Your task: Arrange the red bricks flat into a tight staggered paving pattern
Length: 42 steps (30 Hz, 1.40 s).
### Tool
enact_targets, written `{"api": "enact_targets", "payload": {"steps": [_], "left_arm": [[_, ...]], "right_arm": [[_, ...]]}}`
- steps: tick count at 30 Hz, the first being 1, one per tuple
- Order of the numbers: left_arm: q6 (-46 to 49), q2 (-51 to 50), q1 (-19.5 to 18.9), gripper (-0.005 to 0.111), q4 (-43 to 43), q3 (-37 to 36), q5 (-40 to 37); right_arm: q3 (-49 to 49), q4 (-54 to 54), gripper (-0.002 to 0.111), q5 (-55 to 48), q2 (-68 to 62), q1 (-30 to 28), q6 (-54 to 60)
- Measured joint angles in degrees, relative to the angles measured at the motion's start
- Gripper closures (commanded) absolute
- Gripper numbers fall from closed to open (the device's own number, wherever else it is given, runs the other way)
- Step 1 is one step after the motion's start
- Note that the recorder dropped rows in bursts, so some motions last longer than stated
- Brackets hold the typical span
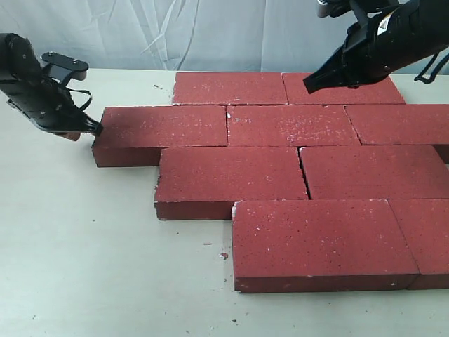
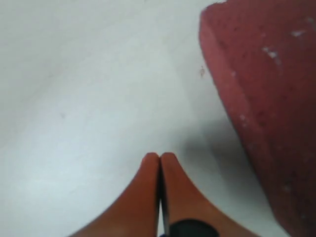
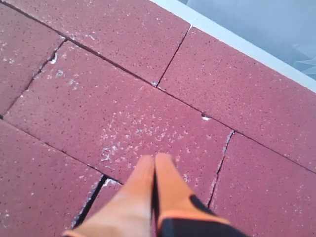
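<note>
red bricks point(image 1: 295, 175) flat on table point(image 1: 84, 267) in four staggered rows, left end effector point(image 1: 96, 129) near second row's left end

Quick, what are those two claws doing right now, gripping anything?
Left claw: closed, holding nothing, beside the end of a red brick.
Right claw: closed, holding nothing, over the laid red bricks.

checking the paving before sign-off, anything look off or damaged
In the second row from the front, the seam between left brick and right brick gapes wider than other joints, edges chipped. A red crumb lies on the table.
</note>
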<state>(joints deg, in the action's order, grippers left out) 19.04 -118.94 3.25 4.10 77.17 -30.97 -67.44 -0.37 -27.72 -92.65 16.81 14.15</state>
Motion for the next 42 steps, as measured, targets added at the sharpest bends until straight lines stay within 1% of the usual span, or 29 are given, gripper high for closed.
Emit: {"api": "enact_targets", "payload": {"steps": [3,6,12,18,22,28,29,32,35,38,42], "left_arm": [[-0.5,1.8,-2.0,0.107,-2.3,0.4,-3.4],[-1.4,4.2,-3.0,0.107,-2.5,0.8,-7.9],[-1.9,8.7,-3.2,0.107,-3.4,0.9,-18.0],[-1.9,12.8,-3.1,0.107,-2.8,0.9,-20.6],[-1.9,16.0,-3.0,0.107,-1.8,0.8,-21.4],[-1.9,21.4,-3.0,0.107,2.1,-3.7,-17.7],[-1.9,22.5,-3.0,0.107,2.2,-4.9,-16.8],[-1.9,26.3,-2.7,0.107,2.5,-8.3,-14.2],[-1.9,30.4,-2.6,0.107,2.5,-11.2,-10.2],[-1.9,34.9,-2.4,0.107,2.5,-14.0,-6.1],[-0.5,41.5,-1.6,0.107,2.8,-17.9,-1.1]], "right_arm": [[0.0,1.2,0.109,1.3,0.0,0.0,0.0],[0.0,2.1,0.109,2.8,0.0,0.0,0.0],[0.0,2.5,0.109,6.1,-0.1,0.0,0.0],[0.0,2.5,0.109,9.3,-0.9,0.0,0.0],[-1.5,2.3,0.109,4.2,-1.4,0.0,0.1],[-5.9,-4.5,0.109,-15.7,-1.9,-0.6,0.3],[-6.5,-5.3,0.109,-18.8,-1.9,-1.6,-0.1],[-6.7,-6.1,0.109,-23.4,-1.3,-5.2,-1.2],[-6.7,-6.5,0.109,-25.1,0.2,-9.1,-3.5],[-5.6,-6.6,0.109,-24.1,2.8,-11.6,-4.9],[-1.5,-7.4,0.109,-19.1,7.6,-12.4,-6.5]]}}
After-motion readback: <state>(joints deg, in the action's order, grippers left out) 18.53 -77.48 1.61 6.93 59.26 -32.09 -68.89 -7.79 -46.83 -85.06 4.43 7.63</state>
